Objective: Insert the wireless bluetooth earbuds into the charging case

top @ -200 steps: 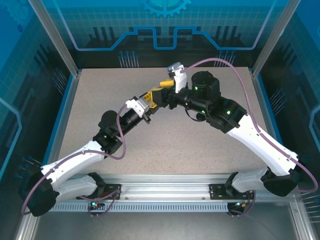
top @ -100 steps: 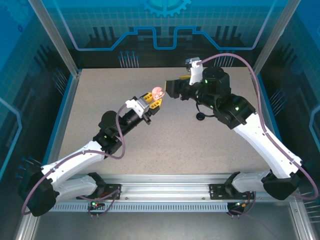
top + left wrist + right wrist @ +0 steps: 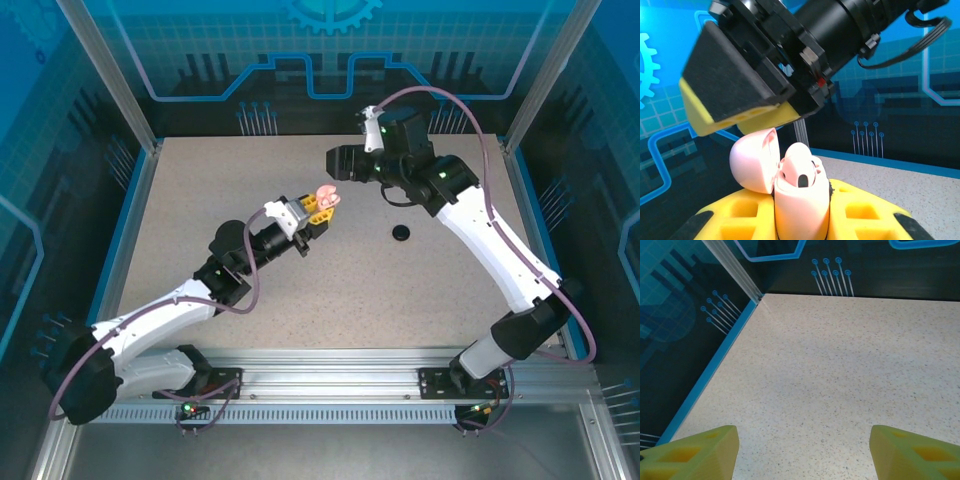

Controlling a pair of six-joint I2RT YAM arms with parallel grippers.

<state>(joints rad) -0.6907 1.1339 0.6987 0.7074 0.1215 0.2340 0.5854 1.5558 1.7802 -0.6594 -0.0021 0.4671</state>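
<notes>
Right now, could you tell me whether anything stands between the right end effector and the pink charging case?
Nothing visible does. The open right end effector hangs close to the pink charging case, which the left end effector grips with its lid open; only air separates them.

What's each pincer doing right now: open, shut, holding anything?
Left pincer: shut on the pink charging case, whose lid is open.
Right pincer: open, holding nothing.
</notes>
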